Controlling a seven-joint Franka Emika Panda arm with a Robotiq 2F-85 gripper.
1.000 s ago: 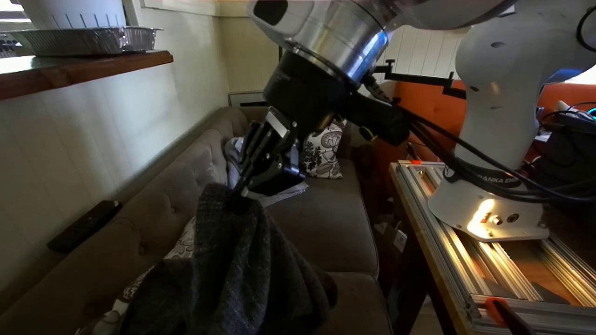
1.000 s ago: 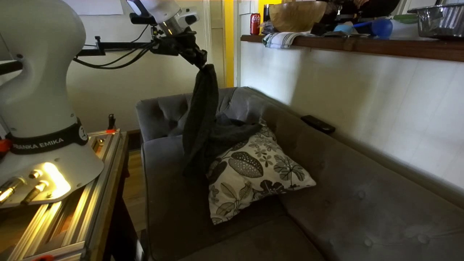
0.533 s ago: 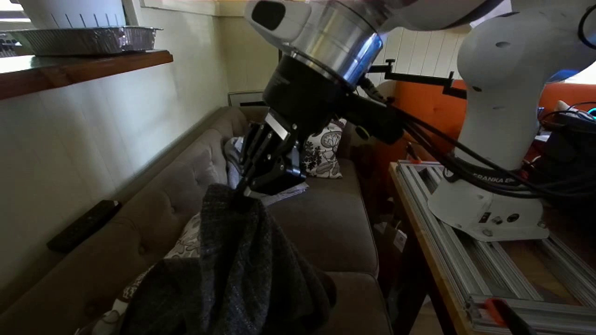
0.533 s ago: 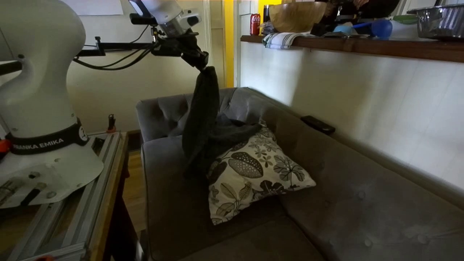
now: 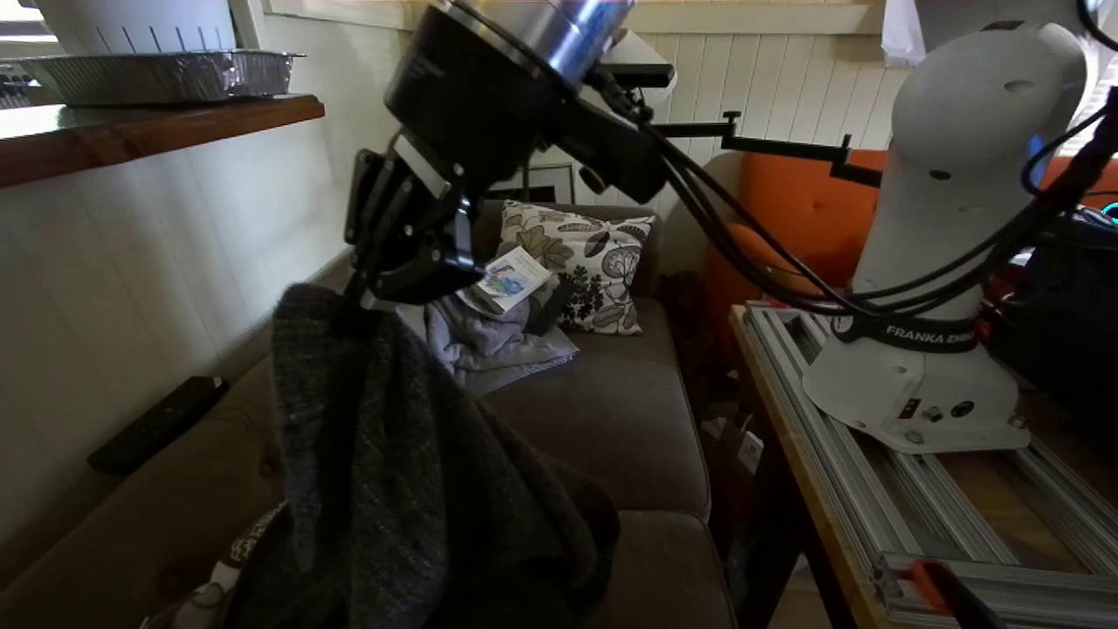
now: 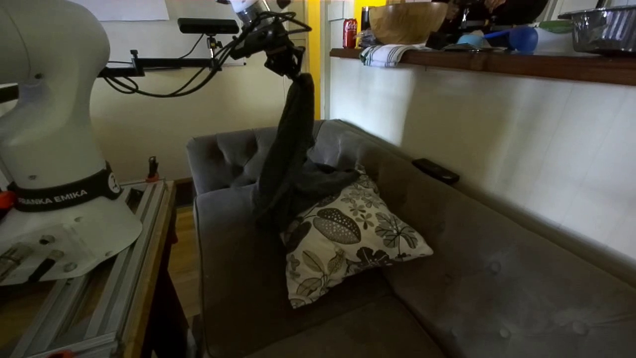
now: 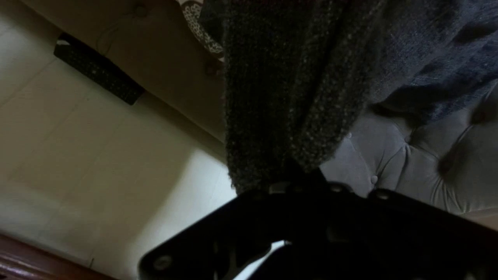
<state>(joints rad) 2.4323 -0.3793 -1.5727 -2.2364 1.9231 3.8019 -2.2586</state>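
My gripper (image 5: 354, 301) is shut on the top edge of a dark grey woven blanket (image 5: 393, 463) and holds it up above the sofa. In the other exterior view the gripper (image 6: 297, 75) points down and the blanket (image 6: 288, 144) hangs in a narrow fold. Its lower part rests on the sofa (image 6: 238, 278) and over a corner of a floral pillow (image 6: 357, 233). In the wrist view the blanket (image 7: 268, 85) hangs from the dark gripper (image 7: 297, 175). The fingertips are mostly hidden by cloth and shadow there.
A black remote (image 6: 436, 170) lies atop the sofa back by the wall. A wooden ledge (image 6: 477, 60) carries a bowl (image 6: 407, 22), a can (image 6: 350, 33) and a foil tray (image 5: 166, 77). A light grey blanket (image 5: 498, 349), a book (image 5: 511, 278) and another floral pillow (image 5: 581, 249) sit on the sofa.
My gripper has moved up and toward the wall behind the sofa, still holding the blanket. The blanket's raised part has followed and stretches more slanted. The pillow near it has not moved.
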